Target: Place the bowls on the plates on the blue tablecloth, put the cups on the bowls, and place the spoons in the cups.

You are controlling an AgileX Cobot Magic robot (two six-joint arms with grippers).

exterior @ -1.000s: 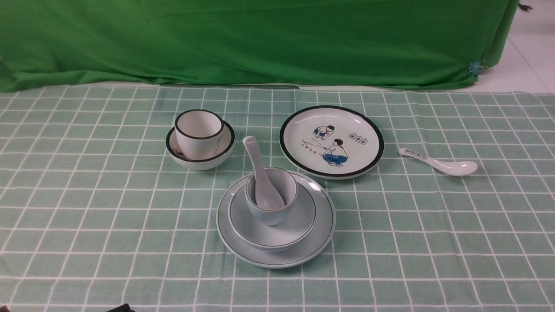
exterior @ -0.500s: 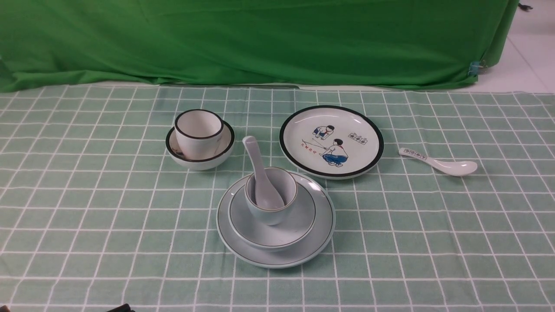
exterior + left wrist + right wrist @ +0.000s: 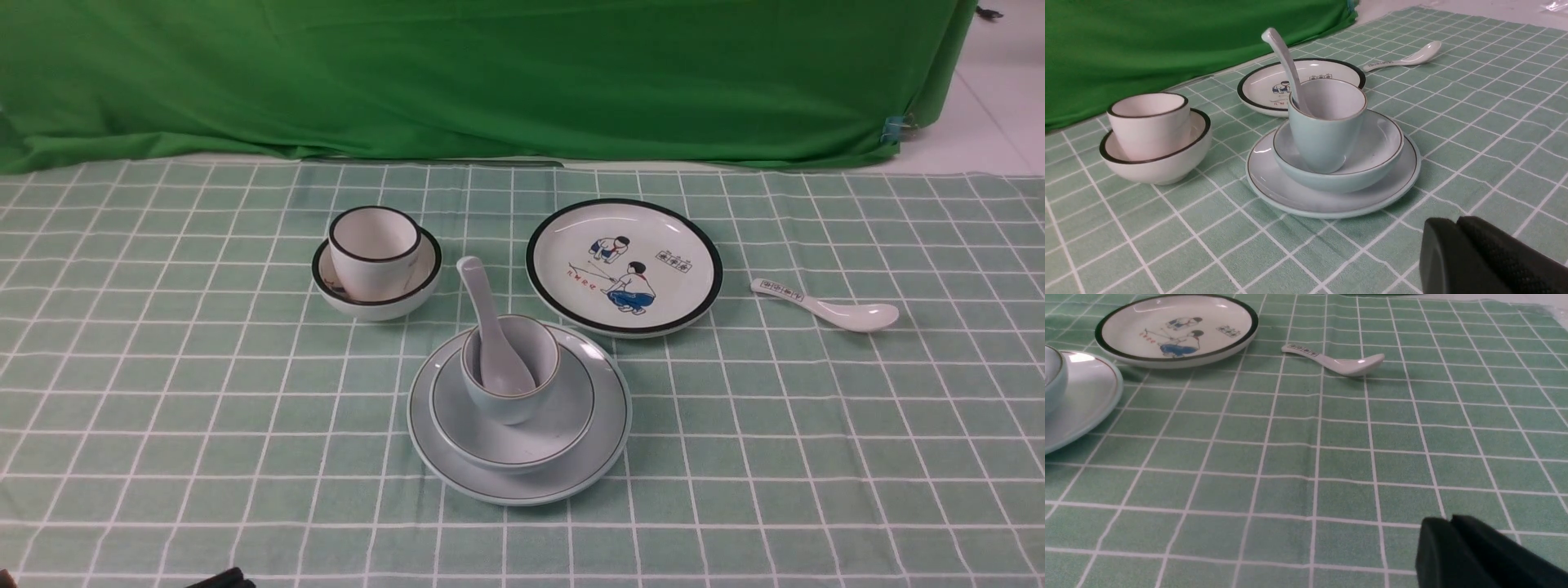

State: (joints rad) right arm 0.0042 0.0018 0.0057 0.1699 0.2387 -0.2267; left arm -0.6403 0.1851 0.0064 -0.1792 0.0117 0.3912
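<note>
So here's your count, starting closest to you. Both grippers hover at the near edge. Your left gripper looks pressed together with nothing in it. Your right gripper shows its black fingers almost touching, empty too, though I honestly can't tell if that one is fully closed or cracked apart.

Two plates: the plain plate with the thin dark rim line is nearest, in the middle of the blue tablecloth. The cartoon plate, black rim and kids in blue shorts, sits just behind it to the right with nothing on it.

Two bowls: the pale bowl is on the plain plate. The black-rimmed bowl sits straight on the cloth, back and left of that stack, not on any plate.

Two cups: the bluish cup stands upright in the pale bowl, and the black-rimmed cup stands in the black-rimmed bowl.

Two spoons: the plain spoon is in the bluish cup, handle leaning up and to the left. The printed spoon lies flat on the cloth, right of the cartoon plate and apart from it, scoop end pointing right.

Farthest back there's the green backdrop cloth along the far edge. Nothing lies between the cartoon plate and the black-rimmed bowl, or between it and the printed spoon.
</note>
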